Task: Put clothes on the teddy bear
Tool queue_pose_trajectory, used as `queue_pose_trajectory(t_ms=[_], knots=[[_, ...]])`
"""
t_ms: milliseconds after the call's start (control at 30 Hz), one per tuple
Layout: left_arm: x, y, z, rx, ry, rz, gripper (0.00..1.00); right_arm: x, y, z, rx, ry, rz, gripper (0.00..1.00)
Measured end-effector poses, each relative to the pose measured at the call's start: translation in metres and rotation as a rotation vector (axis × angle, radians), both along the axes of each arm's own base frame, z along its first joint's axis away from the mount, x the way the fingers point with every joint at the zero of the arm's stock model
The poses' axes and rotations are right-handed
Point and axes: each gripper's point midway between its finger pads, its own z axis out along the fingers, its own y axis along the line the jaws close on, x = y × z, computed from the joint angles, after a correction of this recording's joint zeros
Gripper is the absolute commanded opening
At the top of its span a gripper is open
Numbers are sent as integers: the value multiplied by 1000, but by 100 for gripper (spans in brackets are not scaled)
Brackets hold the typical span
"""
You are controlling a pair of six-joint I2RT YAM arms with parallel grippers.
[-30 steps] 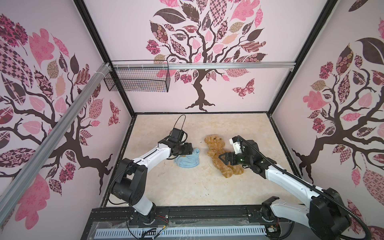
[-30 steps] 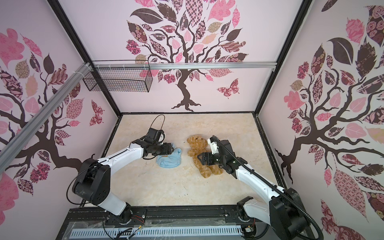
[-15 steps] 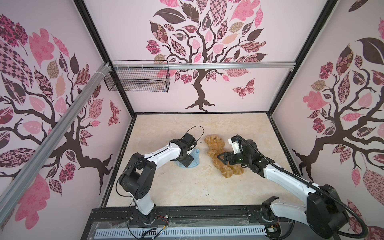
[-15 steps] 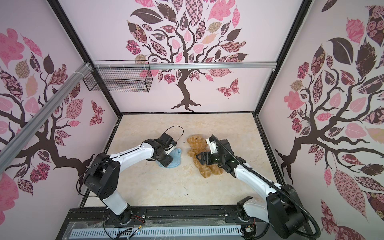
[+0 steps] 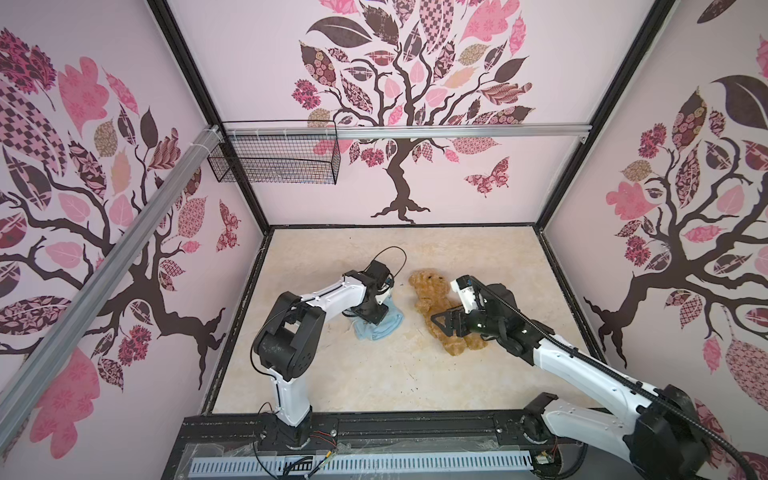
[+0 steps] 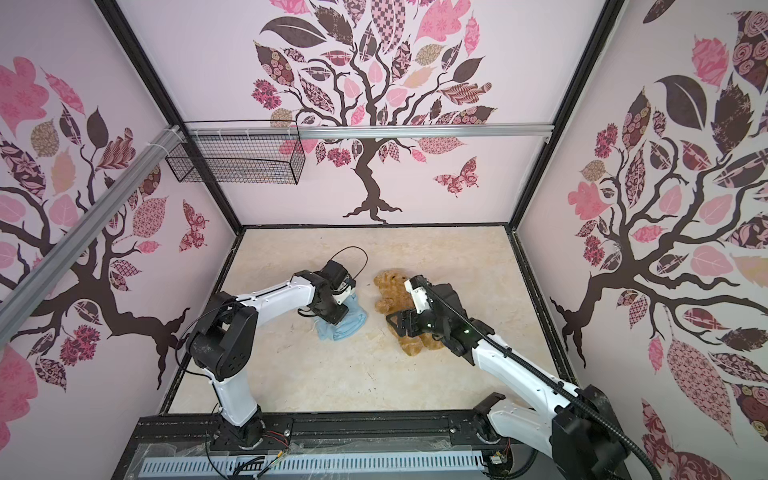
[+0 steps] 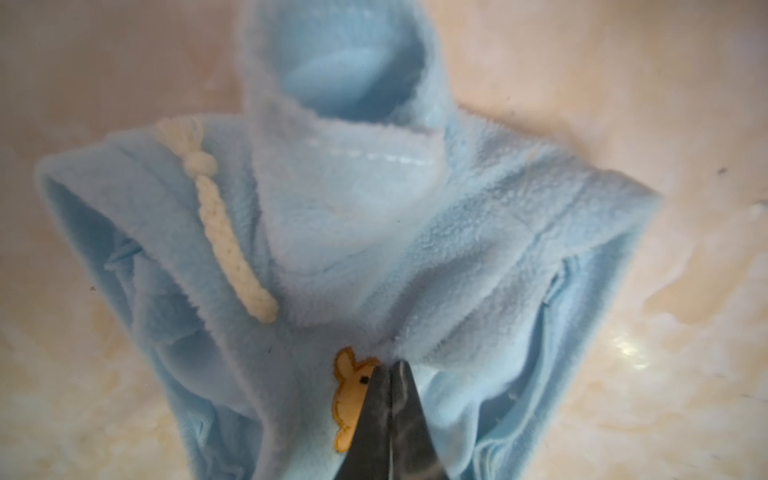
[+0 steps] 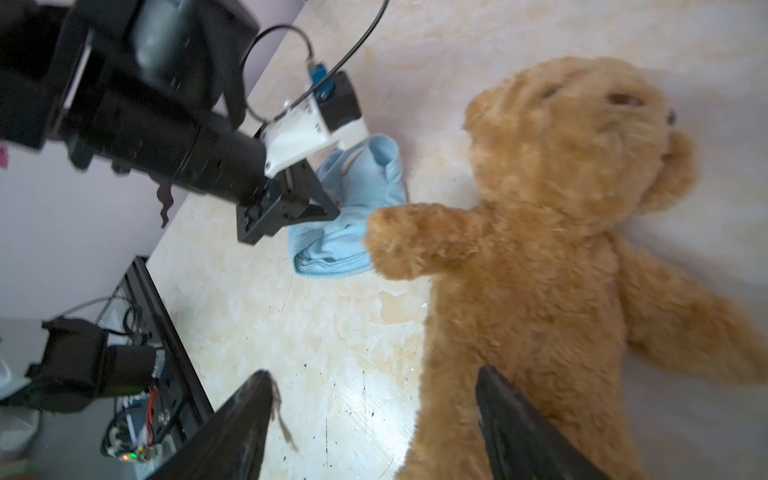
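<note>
The golden-brown teddy bear point(image 5: 428, 286) point(image 6: 388, 291) point(image 8: 561, 249) lies on its back mid-floor, head toward the back wall. To its left lies the crumpled light-blue shirt point(image 5: 386, 328) point(image 6: 349, 328) point(image 7: 374, 228) point(image 8: 357, 183). My left gripper point(image 5: 374, 319) point(image 6: 333, 319) point(image 7: 388, 368) is pressed down into it, jaws shut together, with fabric gathered at the tips beside the orange print point(image 7: 347, 399). My right gripper point(image 5: 438, 324) point(image 6: 394, 325) point(image 8: 374, 374) hangs open over the bear's lower body. One finger is above fur, the other above bare floor.
A black wire basket point(image 5: 274, 160) point(image 6: 237, 160) hangs on the back rail at upper left. The beige floor point(image 5: 374, 374) is bounded by black frame edges and patterned walls. The arm bases stand on the front rail point(image 5: 395, 424).
My left gripper dropped onto the shirt and closed from open to shut. My right gripper stayed over the bear and narrowed slightly.
</note>
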Motion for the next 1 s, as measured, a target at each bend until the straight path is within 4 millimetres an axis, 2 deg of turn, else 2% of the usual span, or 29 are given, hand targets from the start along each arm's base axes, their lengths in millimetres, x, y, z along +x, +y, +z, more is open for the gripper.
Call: queue_pose_trajectory(t_ms=[133, 200, 267, 367, 467, 633, 767, 833, 900, 1000], knots=[[-8, 18, 27, -178, 12, 134, 0, -42, 54, -6, -46, -71, 183, 75], [-14, 23, 34, -245, 24, 168, 0, -51, 76, -17, -73, -82, 222, 74], [-20, 24, 37, -300, 43, 185, 0, -49, 92, -31, -111, -86, 224, 74], [-26, 25, 36, -345, 74, 199, 0, -30, 106, -51, -163, -113, 171, 75], [-31, 22, 35, -371, 96, 198, 0, -7, 111, -72, -227, -161, 106, 76], [-33, 19, 36, -392, 105, 191, 0, 27, 114, -104, -318, -222, 22, 76], [-33, 18, 36, -398, 104, 188, 0, 54, 111, -120, -338, -225, -28, 74], [-33, 17, 36, -402, 106, 187, 0, 65, 111, -122, -328, -232, -37, 66], [-33, 17, 37, -404, 107, 185, 0, 76, 112, -123, -321, -241, -38, 53], [-33, 17, 37, -404, 106, 185, 0, 78, 119, -122, -293, -254, -4, 34]])
